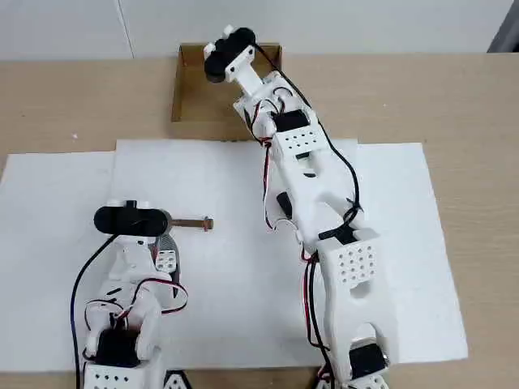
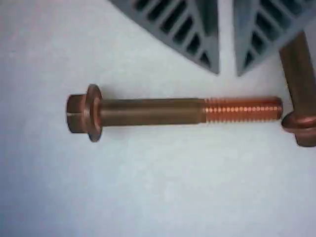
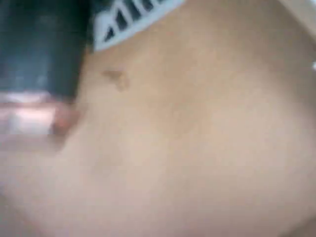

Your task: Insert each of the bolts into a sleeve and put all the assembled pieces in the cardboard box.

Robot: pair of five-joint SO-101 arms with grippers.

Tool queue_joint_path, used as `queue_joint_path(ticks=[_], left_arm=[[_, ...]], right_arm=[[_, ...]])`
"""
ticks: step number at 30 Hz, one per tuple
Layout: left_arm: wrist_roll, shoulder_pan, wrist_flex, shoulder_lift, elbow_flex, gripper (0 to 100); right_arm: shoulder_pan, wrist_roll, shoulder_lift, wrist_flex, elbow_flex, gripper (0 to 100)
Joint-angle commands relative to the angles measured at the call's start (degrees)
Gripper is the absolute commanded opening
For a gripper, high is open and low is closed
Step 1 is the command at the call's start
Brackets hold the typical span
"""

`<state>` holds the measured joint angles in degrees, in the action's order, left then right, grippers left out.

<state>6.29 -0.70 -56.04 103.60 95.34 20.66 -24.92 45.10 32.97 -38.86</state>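
A copper bolt (image 2: pixel 173 111) lies flat on the white paper (image 1: pixel 235 275), also seen as the bolt (image 1: pixel 189 223) just beyond my left arm. A second bolt (image 2: pixel 298 94) lies beside it, its head touching the first bolt's threaded end. My left gripper (image 2: pixel 227 69) hangs over the paper just next to them, grey fingertips (image 2: pixel 197 39) almost together with nothing between. My right gripper (image 1: pixel 229 50) is down inside the cardboard box (image 1: pixel 188 89). In the right wrist view a dark sleeve (image 3: pixel 39 44) with a copper bolt end (image 3: pixel 34 118) sits against the grey finger (image 3: pixel 128 17), above the box floor.
The white paper covers the middle of the wooden table (image 1: pixel 454 97). The box stands at the far edge, just beyond the paper. The right arm stretches diagonally across the paper's right half.
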Motion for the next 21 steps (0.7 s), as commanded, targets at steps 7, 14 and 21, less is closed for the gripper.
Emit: queue_joint_path(ticks=[7, 14, 21], left_arm=[[-0.4, -0.1, 1.5, 0.4, -0.2, 1], [-0.4, -0.1, 1.5, 0.4, -0.2, 1], [-0.4, 0.0, 1.5, 0.4, -0.2, 1]], right_arm=[[0.5, -0.4, -1.3, -1.2, -4.0, 11.2], [0.3, -0.3, -6.6, 9.9, -4.9, 2.1], [0.3, -0.3, -15.8, 26.9, -4.9, 0.4]])
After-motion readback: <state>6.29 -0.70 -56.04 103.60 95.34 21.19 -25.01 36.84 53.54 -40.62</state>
